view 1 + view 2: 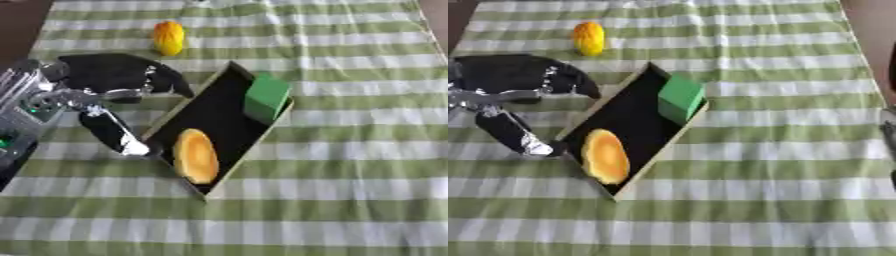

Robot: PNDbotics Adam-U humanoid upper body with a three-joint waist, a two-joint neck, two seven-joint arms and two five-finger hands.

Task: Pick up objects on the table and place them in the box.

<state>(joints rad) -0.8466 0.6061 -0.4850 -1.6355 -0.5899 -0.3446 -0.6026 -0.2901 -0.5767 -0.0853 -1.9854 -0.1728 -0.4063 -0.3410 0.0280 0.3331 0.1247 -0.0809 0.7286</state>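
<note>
The robot's left hand (109, 107) comes in from the left edge, black with silver joints, and sits over the green-and-white striped cloth (350, 150) that covers the desk. Its fingers (166, 80) are spread and relaxed, curving toward the near left wall of the box; a long digit (118, 135) points down and to the right, its silver tip just beside the box's left rim. The hand has hold of nothing.

Above the hand, near the far edge of the cloth, a yellow-orange rounded object (169, 37) lies on the desk, well apart from the box.

The box (232, 167) is a shallow rectangular tray with pale wooden walls and a black floor, set askew so that its long side runs from upper right to lower left. Inside it, at the near end, lies an oval orange-yellow object (195, 156), close to the box's lower corner. At the far end a green block (265, 98) leans against the right wall, its top rising above the rim.

To the right of the box the cloth is bare stripes. At the right edge of the right eye view a dark shape (889, 135) shows; whether it is the right hand, and how its fingers stand, I cannot tell.
</note>
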